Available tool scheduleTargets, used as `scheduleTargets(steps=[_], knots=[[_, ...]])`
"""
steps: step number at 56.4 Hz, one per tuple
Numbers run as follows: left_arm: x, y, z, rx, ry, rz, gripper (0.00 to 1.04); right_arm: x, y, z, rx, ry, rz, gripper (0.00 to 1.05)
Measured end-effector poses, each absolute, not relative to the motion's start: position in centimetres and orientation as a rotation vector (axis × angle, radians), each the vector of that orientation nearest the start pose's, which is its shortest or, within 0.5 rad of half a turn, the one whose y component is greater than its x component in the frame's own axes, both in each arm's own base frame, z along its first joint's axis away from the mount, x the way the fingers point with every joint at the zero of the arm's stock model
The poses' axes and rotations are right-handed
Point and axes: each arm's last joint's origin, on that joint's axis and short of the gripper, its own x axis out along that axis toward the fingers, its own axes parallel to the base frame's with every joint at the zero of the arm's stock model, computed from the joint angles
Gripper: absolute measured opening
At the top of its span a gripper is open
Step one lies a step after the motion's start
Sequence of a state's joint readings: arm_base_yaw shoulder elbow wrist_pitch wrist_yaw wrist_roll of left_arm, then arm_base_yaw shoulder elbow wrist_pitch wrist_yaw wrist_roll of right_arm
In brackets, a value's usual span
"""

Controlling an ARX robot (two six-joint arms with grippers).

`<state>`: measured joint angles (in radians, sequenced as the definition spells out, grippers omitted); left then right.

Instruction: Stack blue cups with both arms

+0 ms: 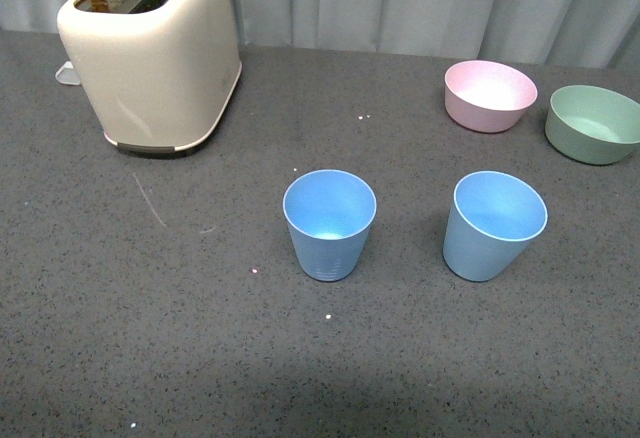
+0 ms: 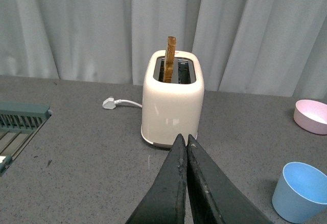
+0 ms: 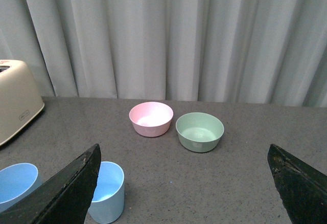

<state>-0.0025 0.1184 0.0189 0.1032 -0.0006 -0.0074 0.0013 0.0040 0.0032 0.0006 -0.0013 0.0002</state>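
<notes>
Two light blue cups stand upright and apart on the grey table in the front view, one in the middle [image 1: 330,223] and one to its right [image 1: 494,225]. Neither arm shows in the front view. In the left wrist view my left gripper [image 2: 184,139] is shut and empty, above the table in front of the toaster, with one blue cup [image 2: 302,192] off to its side. In the right wrist view my right gripper [image 3: 184,157] is open wide and empty. One blue cup [image 3: 107,192] stands by one jaw and the other cup [image 3: 16,183] shows partly behind that jaw.
A cream toaster [image 1: 152,53] with a slice of toast stands at the back left. A pink bowl [image 1: 489,95] and a green bowl [image 1: 593,123] sit at the back right. A white plug [image 2: 109,103] and a green rack [image 2: 20,124] lie left of the toaster.
</notes>
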Motion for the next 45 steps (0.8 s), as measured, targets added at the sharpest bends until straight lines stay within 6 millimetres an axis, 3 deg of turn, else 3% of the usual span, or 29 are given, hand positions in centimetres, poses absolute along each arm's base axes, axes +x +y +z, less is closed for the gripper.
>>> scheduleTargets(steps=[14,23,31,33,45], knots=[[9.7,0.0,17.0,-0.008,-0.015,-0.003,0.05,9.8,0.0,16.4,0.0,0.0,0.003,0.95],[9.7,0.0,17.0,-0.007,-0.017,-0.003,0.32,9.8,0.0,16.4,-0.03,0.008,0.017,0.95],[9.7,0.0,17.0,-0.007,-0.017,-0.003,0.55,10.4,0.0,16.0,-0.278,0.101,0.087,0.95],[9.7,0.0,17.0,-0.007,-0.017,-0.003,0.66,11.0,0.0,16.1,-0.325,0.134,0.103,0.95],[9.7,0.0,17.0,-0.006,-0.017,-0.003,1.0,15.2,0.1,17.0,-0.304,0.264,0.103,0.95]])
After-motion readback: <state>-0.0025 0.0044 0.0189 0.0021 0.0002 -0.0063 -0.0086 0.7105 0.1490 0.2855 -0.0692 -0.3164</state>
